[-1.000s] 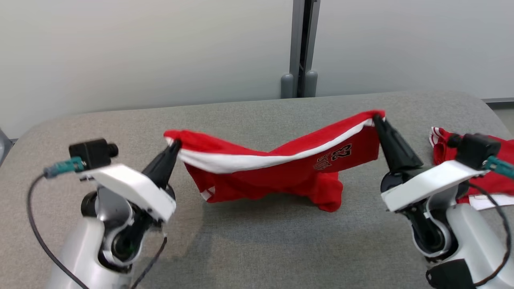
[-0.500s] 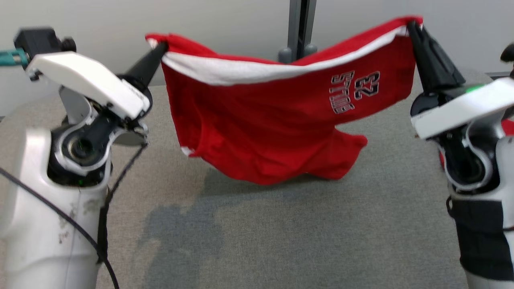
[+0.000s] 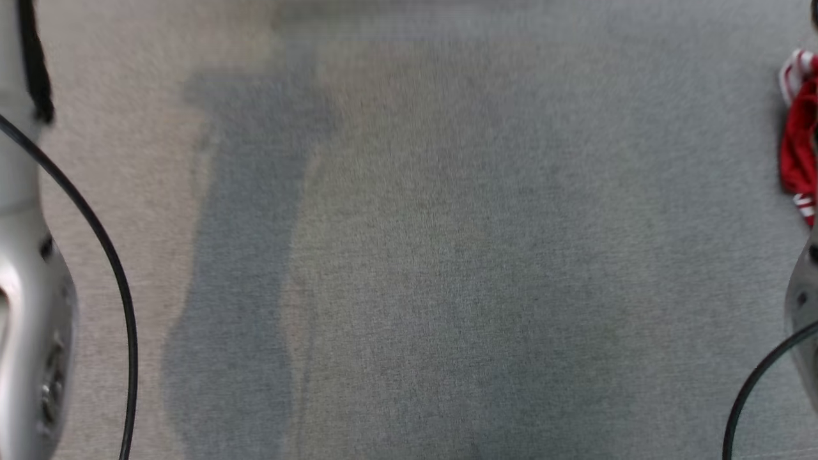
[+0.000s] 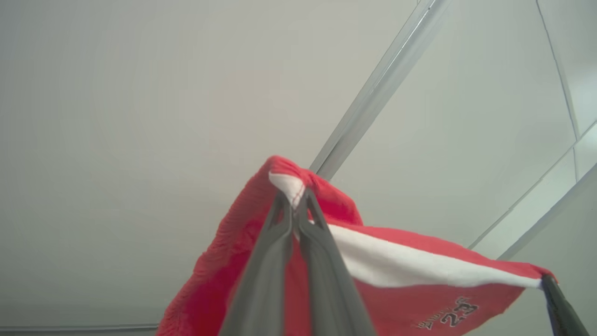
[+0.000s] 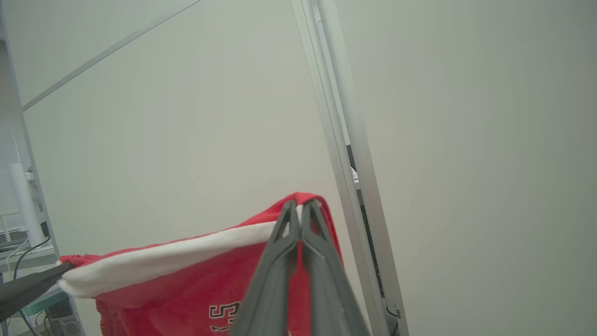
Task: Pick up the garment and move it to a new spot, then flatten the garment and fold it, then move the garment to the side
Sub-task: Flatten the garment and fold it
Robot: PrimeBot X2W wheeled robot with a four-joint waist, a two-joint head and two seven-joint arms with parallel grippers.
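Holds higher than half a second ago, head camera now tipped down onto the grey bench (image 3: 409, 255), with a second red cloth (image 3: 795, 147) at 3 o'clock. Clamps one top corner of the garment (image 4: 401, 298) in the left claw (image 4: 295, 201), fingers pressed together, and the other corner in the right claw (image 5: 301, 207), likewise closed. Hangs stretched between them before the pale wall (image 4: 140, 116), red with a white top band and dark numerals at 5 o'clock.

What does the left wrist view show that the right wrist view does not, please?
Left wrist view: the left pincer close up, shut on a white-banded corner of the garment, and the printed number whole. Right wrist view: the right pincer close up, shut on the other corner, and a shelf with cables at the left edge. Shared: the garment stretched between both pincers, against a pale wall.
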